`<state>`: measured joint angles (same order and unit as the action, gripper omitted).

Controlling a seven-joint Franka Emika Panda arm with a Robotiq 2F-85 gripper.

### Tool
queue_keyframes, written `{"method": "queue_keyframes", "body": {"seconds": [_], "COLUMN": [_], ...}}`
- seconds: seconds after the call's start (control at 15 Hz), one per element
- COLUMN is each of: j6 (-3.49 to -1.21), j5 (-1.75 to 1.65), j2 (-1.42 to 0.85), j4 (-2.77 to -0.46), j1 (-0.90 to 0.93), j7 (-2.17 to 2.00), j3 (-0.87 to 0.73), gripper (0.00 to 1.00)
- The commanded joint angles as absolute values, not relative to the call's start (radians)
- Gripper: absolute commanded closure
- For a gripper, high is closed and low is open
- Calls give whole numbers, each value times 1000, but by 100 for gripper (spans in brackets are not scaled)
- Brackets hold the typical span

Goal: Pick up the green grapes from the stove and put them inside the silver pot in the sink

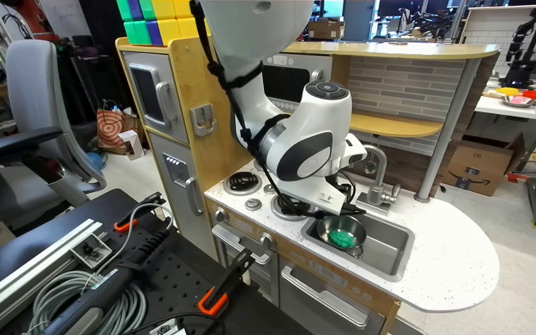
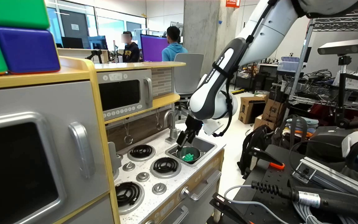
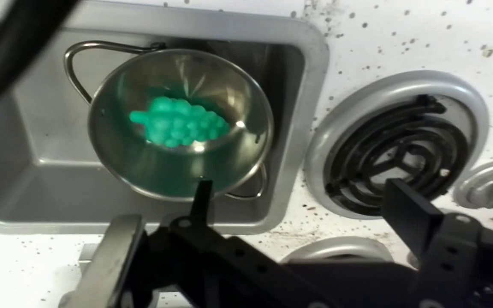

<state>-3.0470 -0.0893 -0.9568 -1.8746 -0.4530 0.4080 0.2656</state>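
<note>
"The gripper (image 3: 299, 184), is it holding anything?"

"No. Its fingers (image 3: 203, 194) stand wide with nothing pinched; in the wrist view one tip overlaps the rim of the silver pot (image 3: 173, 177) between five and six o'clock. Touching or just above, I can't tell."

"And the green grapes (image 3: 180, 122)?"

"In the bottom of the pot, stem toward nine o'clock. From the gripper they lie at ten, the stove (image 3: 395, 160) at two. The pot sits in the sink (image 3: 71, 192)."

"So which step is this?"

"After the release, I'd judge; placing looks done, leaving only the retreat."

"How would you make it?"

"Straight up first, jaws spread, then away. A sideways start could snag the rim or the handle (image 3: 247, 198) at four o'clock. Mind the faucet (image 1: 381, 172) too: in an exterior view it's at one o'clock from the pot."
</note>
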Motion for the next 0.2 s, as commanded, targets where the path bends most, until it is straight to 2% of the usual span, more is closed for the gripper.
{"method": "queue_keyframes", "body": {"seconds": [0.0,0.07,0.13], "j6": [-2919,-2885,-2954], "j5": [-79,-67,-68], "j2": [-861,-854,-906], "j4": [-2002,-2005,-1950], "j1": [-612,-609,-555], "j7": [464,463,449], "j3": [421,417,373], "gripper": [0,0,0]}}
